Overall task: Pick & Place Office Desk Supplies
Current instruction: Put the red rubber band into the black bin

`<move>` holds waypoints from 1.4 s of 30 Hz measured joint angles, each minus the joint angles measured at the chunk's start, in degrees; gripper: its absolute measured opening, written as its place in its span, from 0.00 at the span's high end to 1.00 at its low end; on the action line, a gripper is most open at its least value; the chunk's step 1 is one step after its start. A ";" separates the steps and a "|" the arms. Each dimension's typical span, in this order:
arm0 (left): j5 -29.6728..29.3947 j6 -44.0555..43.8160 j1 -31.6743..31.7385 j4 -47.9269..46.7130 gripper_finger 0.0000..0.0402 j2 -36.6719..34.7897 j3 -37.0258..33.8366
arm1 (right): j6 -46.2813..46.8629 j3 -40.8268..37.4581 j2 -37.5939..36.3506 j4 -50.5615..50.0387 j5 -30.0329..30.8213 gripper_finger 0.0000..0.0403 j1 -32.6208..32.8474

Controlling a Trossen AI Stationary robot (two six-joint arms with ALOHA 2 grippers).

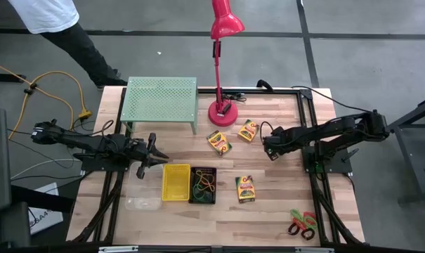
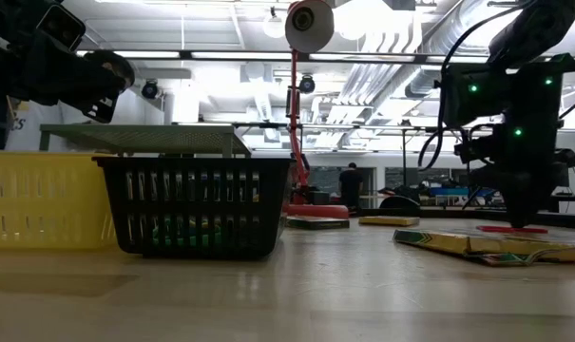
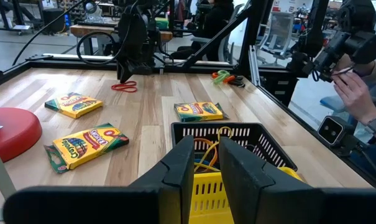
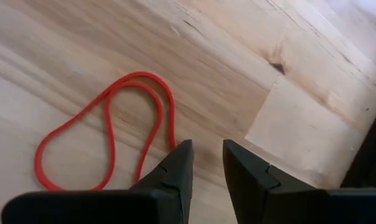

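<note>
The wooden table [image 1: 275, 211] carries a light-green rack [image 1: 160, 100] and a red lamp [image 1: 222, 112] at its far side. The right wrist view shows a red loop [image 4: 107, 127] lying flat on the wood, right at the right gripper [image 4: 206, 163]; its fingers stand a narrow gap apart, empty, one tip at the loop's edge. From above, a yellow bin [image 1: 175, 182] sits empty, touching a black mesh bin [image 1: 203, 185] that holds coloured loops [image 1: 204, 185]; a clear bin [image 1: 143, 203] lies near the left. The left gripper [image 1: 156, 157] hovers just beside the yellow bin, slightly parted, holding nothing. Three crayon boxes [image 1: 245, 189] lie mid-table; scissors [image 1: 303, 223] rest at the near right.
</note>
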 joint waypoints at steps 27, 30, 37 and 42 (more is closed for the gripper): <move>0.00 0.01 0.01 0.00 0.82 0.01 0.00 | -3.98 0.07 -0.02 11.18 -4.70 0.80 0.02; 0.00 0.00 0.01 0.00 0.82 0.02 0.00 | -4.14 0.07 -0.02 11.21 -4.79 0.80 0.02; 0.00 0.01 0.01 0.00 0.82 0.02 0.00 | -4.14 0.04 -0.02 11.21 -4.96 0.81 0.02; 0.02 0.01 0.00 0.02 0.82 0.00 0.00 | -4.14 0.04 -0.02 11.42 -5.19 0.89 0.02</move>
